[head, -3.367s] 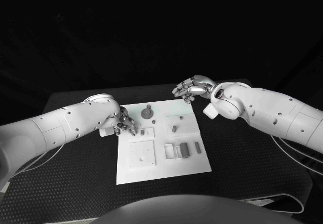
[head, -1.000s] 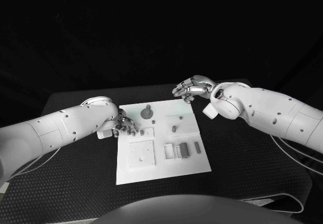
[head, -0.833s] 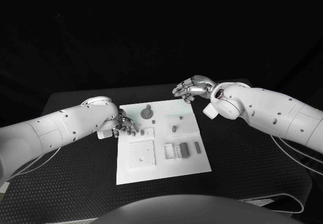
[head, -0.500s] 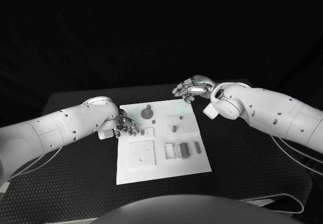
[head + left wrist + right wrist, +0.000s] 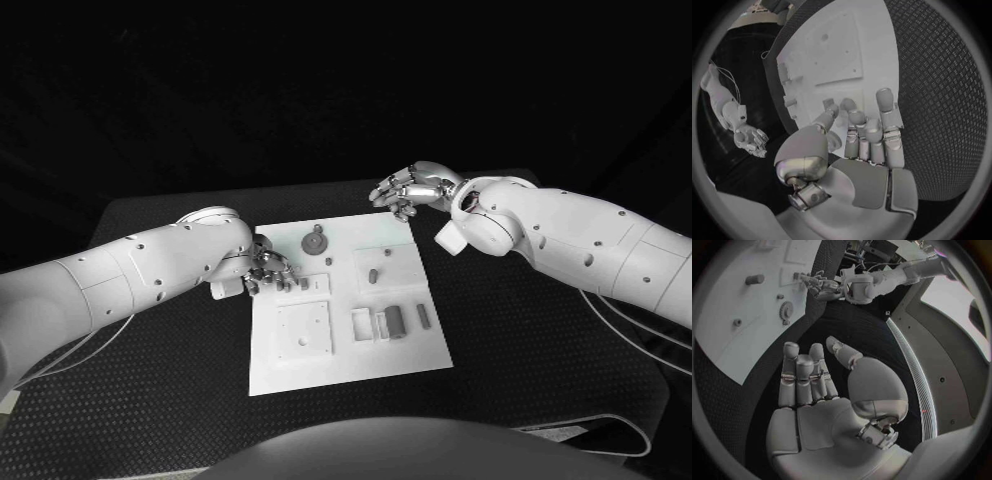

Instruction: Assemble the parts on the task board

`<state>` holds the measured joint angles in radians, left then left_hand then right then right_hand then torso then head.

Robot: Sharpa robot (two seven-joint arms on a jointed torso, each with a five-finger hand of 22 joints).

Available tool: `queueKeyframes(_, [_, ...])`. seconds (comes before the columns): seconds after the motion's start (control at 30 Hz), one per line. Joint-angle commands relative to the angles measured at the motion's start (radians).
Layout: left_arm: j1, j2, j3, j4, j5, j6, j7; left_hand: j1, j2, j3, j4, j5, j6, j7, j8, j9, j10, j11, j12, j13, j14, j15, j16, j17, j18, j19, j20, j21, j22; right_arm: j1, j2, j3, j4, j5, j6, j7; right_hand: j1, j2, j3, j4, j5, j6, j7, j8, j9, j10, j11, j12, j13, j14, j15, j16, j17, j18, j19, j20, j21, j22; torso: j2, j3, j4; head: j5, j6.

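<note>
Parts lie on the white task board (image 5: 346, 355) in the middle of the black desk (image 5: 548, 350), and we see both arms close to its far half. The left robot hand (image 5: 268, 270) is at the left edge of the board, with its fingers (image 5: 879, 107) over the board's surface beside a small square plate (image 5: 315, 284). In the left wrist view the fingers are stretched forward and a little apart, with a small peg between the thumb and fingertips, so we judge this hand as holding it. We cannot tell if the fingertips touch the board.

The right robot hand (image 5: 411, 188) is beyond the far right corner of the board, over the desk and apart from every part. In the right wrist view its fingers (image 5: 798, 375) are straight and side by side, the thumb stands apart, and the palm is empty, so it is released.

On the board, a round gear-like part (image 5: 316, 241) stands near the far edge, between the two hands and nearer to the left one. A small peg (image 5: 372, 274) stands in the middle. Closer to the robot lie a large square plate (image 5: 304, 329), a white frame (image 5: 361, 324), a dark block (image 5: 394, 321) and a thin bar (image 5: 424, 316), all well apart from both hands.
</note>
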<state>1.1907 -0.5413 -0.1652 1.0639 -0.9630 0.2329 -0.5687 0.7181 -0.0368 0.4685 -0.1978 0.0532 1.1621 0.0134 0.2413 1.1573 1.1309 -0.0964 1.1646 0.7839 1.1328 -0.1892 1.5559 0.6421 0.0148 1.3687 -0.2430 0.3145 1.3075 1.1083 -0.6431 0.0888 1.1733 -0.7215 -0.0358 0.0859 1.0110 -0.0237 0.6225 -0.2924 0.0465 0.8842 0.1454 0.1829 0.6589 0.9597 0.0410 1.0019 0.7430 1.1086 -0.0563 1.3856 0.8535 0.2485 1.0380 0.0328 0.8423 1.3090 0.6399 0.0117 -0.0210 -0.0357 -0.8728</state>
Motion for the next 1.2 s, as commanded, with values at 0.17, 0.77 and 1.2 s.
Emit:
queueKeyframes(0.17, [0.001, -0.023, 0.038, 0.02, 0.006, -0.021, 0.03, -0.007, -0.01, -0.001, 0.008, -0.005, -0.005, 0.0, 0.007, -0.002, -0.003, 0.001, -0.006, 0.002, 0.001, -0.009, -0.004, 0.0, -0.01, 0.0, -0.006, -0.007, 0.019, -0.001, -0.001, 0.0, 0.001, -0.002, 0.011, 0.007, -0.009, 0.001, 0.001, 0.004, 0.004, 0.0, 0.009, -0.003, -0.001, -0.004, 0.001, 0.005, -0.001, -0.001, -0.01, -0.003, -0.002, 0.013, 0.005, -0.004, -0.004, 0.014, 0.0, -0.0002, 0.0006, -0.004, 0.0])
queueKeyframes(0.77, [0.059, -0.042, 0.07, 0.073, 0.038, -0.292, 0.416, 0.195, -0.02, 0.145, -0.088, 0.0, -0.289, 0.132, -0.147, -0.217, -0.342, 0.215, -0.459, -0.285, -0.287, 0.208, -0.436, -0.206, -0.014, -0.395, 0.18, -0.253, -0.182, -0.001, -0.003, 0.0, -0.004, -0.002, 0.008, 0.007, -0.009, 0.001, 0.001, 0.003, 0.004, 0.0, 0.009, -0.003, -0.001, -0.004, 0.001, 0.005, -0.001, -0.001, -0.01, -0.003, -0.002, 0.013, 0.005, -0.004, -0.004, 0.014, 0.0, 0.0, 0.0006, -0.008, 0.0])
queueKeyframes(1.2, [0.057, 0.026, -0.005, 0.04, -0.418, -0.482, 0.695, 0.442, -0.062, 0.12, -0.092, -0.003, -0.275, 0.117, -0.165, -0.401, -0.181, 0.217, -0.864, -0.564, -0.14, 0.202, -0.519, -0.204, -0.002, -0.283, 0.161, -0.224, -0.328, -0.001, 0.004, 0.0, -0.016, -0.002, 0.0, 0.009, -0.009, 0.001, 0.001, 0.003, 0.004, 0.0, 0.009, -0.003, -0.001, -0.004, 0.001, 0.005, -0.001, 0.0, -0.01, -0.003, -0.002, 0.013, 0.005, -0.004, -0.003, 0.014, 0.001, -0.0005, -0.0005, -0.003, 0.008])
